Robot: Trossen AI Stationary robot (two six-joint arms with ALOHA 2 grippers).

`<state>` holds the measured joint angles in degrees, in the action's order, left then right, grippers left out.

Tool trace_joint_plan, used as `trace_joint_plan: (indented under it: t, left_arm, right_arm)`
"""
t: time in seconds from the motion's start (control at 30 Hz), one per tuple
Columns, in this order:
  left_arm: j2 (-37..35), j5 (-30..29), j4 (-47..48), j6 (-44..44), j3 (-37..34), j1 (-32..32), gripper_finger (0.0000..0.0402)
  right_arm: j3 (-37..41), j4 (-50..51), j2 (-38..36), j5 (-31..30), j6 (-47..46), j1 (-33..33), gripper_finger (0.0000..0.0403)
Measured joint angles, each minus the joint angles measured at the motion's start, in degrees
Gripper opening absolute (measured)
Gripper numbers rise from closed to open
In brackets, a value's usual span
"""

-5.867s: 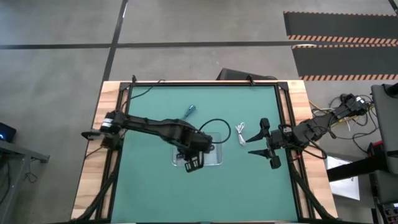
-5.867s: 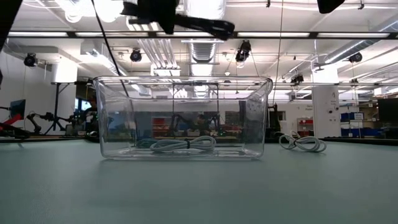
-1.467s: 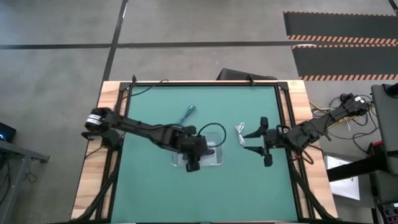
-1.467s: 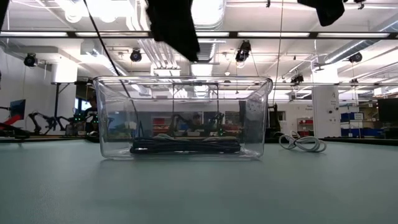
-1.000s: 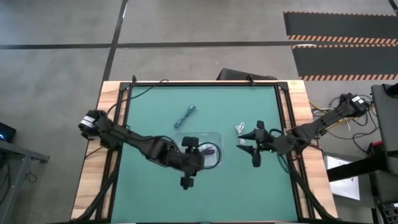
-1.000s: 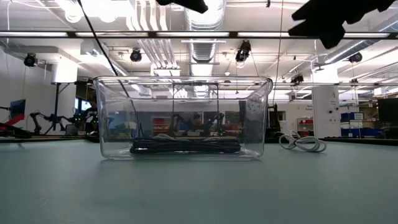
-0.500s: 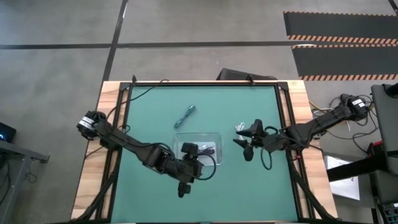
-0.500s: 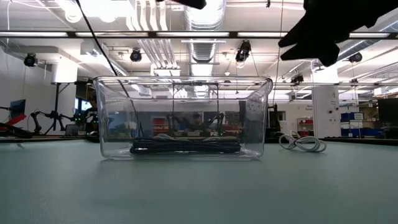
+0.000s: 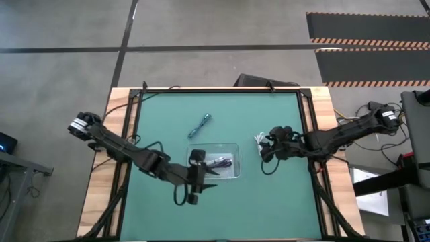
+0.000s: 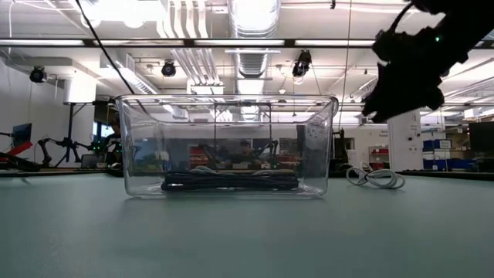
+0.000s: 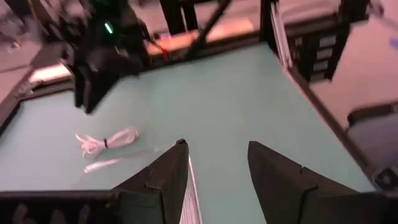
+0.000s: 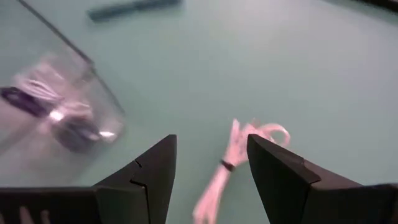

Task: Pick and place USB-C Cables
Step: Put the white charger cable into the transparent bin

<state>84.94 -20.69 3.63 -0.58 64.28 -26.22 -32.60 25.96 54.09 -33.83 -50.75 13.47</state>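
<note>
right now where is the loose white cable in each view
high view: white cable right of the clear tray, beside the right gripper.
low view, right of the tray.
left wrist view.
right wrist view, beyond the fingers.
Shared landmark: the tray.

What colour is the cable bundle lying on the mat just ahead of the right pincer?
White; the cable bundle shows best in the right wrist view, just beyond the right pincer.
</note>
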Motion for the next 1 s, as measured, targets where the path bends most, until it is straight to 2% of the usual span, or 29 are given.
trace_joint_plan:
  t: [0.2,0.3,0.57,1.0]
  left_arm:
    - [-4.5,-0.8,-8.0,0.0,-6.5,0.0,0.0151]
    - [-5.5,-0.9,-9.0,-0.3,-7.7,0.0,0.0151]
    - [-6.2,-0.9,-9.2,-0.5,-9.0,0.0,0.0151]
    - [-6.2,-1.2,-9.6,-0.3,-9.5,0.1,0.0151]
  right_arm:
    - [0.0,1.2,4.3,4.7,-2.0,-2.7,0.0187]
    - [-0.2,2.1,7.2,6.8,-2.4,-4.3,0.0187]
    - [-1.9,2.5,14.5,7.1,-2.4,-5.7,0.0187]
    - [-2.4,1.8,20.9,7.3,-3.7,-5.6,0.0187]
